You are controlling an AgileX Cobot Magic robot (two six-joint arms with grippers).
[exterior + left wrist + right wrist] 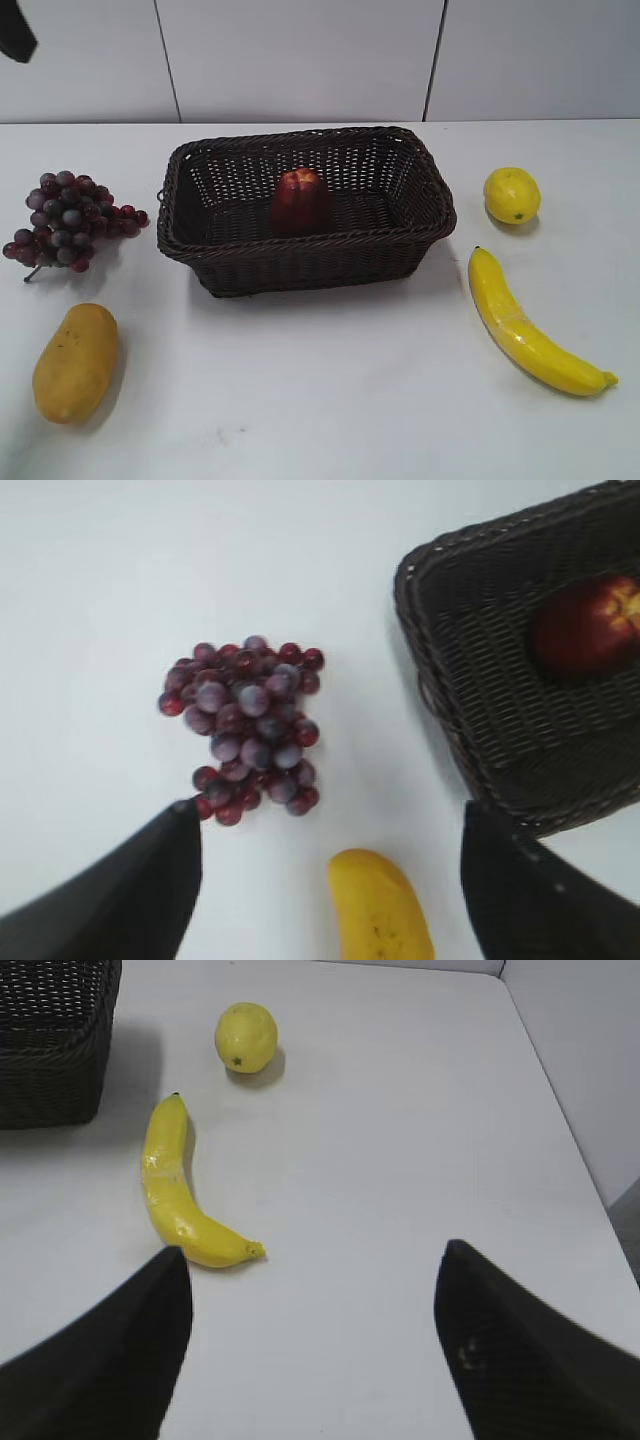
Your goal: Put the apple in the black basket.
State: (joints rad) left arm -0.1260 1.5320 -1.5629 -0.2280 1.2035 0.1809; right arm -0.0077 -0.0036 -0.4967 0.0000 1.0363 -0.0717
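Sitting upright inside the black basket point(306, 210), the apple point(301, 202) rests on the basket floor near the middle, orange-yellow patch on top. Basket stands centre of the white table point(320, 400), toward the back wall.

My left gripper point(330, 880) hangs above the table left of the basket, fingers point(120, 895) spread wide apart, nothing between them. Left wrist view: grape bunch point(245, 730) lies on the table below, just beyond my left fingertip; the tip of the mango point(380, 910) shows between my fingers at the bottom edge. Basket corner and the apple inside it sit upper right in that view.

My right gripper point(310, 1350) hangs over the table's right side, fingers point(520, 1350) also wide apart, holding nothing. Right wrist view: banana point(180, 1195) lies curved on the table, its lower tip near my left finger, not touching. Lemon point(246, 1037) sits beyond the banana, apart from it. Basket corner at upper left.

Exterior view: grapes left of the basket, mango front left, lemon right of the basket, banana front right. All four lie outside the basket, apart from it. Only a dark fingertip of my left gripper is visible in that view, at the top left corner.
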